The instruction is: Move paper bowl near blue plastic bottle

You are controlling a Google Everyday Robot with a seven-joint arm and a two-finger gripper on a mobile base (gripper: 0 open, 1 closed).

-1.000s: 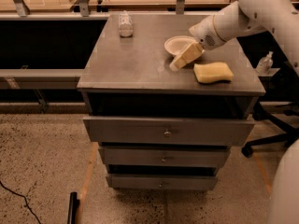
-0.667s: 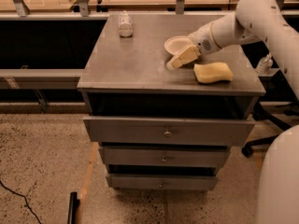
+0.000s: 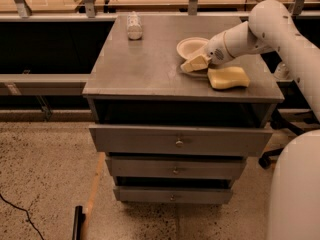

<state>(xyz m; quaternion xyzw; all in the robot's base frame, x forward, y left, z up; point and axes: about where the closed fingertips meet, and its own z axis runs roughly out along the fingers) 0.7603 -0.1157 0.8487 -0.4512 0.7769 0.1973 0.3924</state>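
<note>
While gripper point(image 3: 196, 63) sits at paper bowl point(image 3: 192, 47) front rim, cannot tell if clamped; weak hold could drop bowl, overshoot could topple blue plastic bottle point(image 3: 134, 26) at counter point(image 3: 145, 66) back.

Pincer point(image 3: 194, 64) beside paper bowl point(image 3: 189, 46) (blue plastic bottle point(image 3: 134, 26) well left).

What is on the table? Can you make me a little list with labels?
table: grey top
drawers: three, below the top
bowl: back right
bottle: back left, far from the bowl
sponge: front right, apart from the bowl
gripper: low at the bowl's front rim, left of the sponge
</note>
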